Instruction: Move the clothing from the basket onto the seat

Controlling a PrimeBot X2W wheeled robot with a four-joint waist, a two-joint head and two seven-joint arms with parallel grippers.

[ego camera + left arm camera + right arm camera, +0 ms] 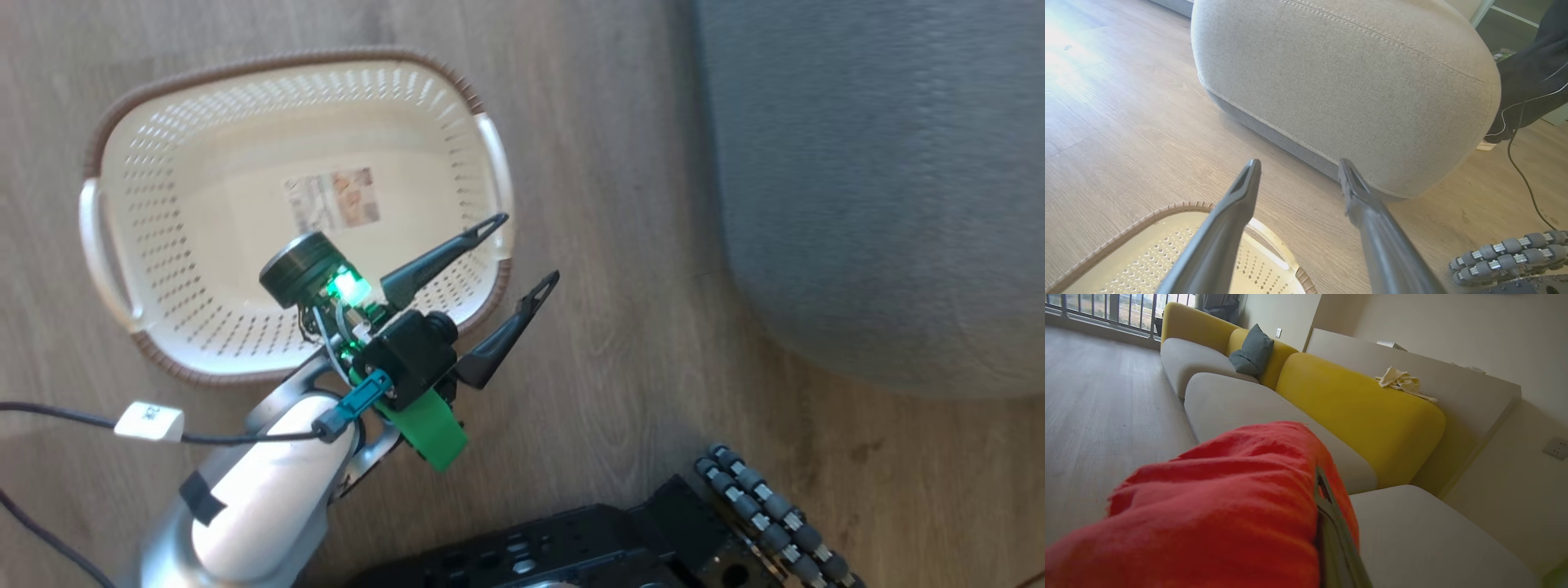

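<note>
The fingers [1331,522] of the right gripper [1318,475] are pressed together on the clothing [1216,506], a red garment that bunches over and around them so that just one dark finger shows through the folds. The garment is held up in front of the long sofa's grey cushions, and I cannot tell whether it touches any of them. Yellow backrests [1359,412] run behind the cushions, with a grey-blue pillow [1253,351] leaning farther along. The left gripper [526,251] has its fingers spread wide with nothing between them. In the head view it hovers over the near right corner of the basket [286,61], one tip above the rim and the other out over the wooden floor [620,163]. In the left wrist view the same fingers point toward the rounded corner of the seat [1351,81], which stands on the floor near the basket but apart from it. A printed label [333,198] lies on the basket's cream bottom. The robot's dark base with its roller wheel [767,514] sits close by
</note>
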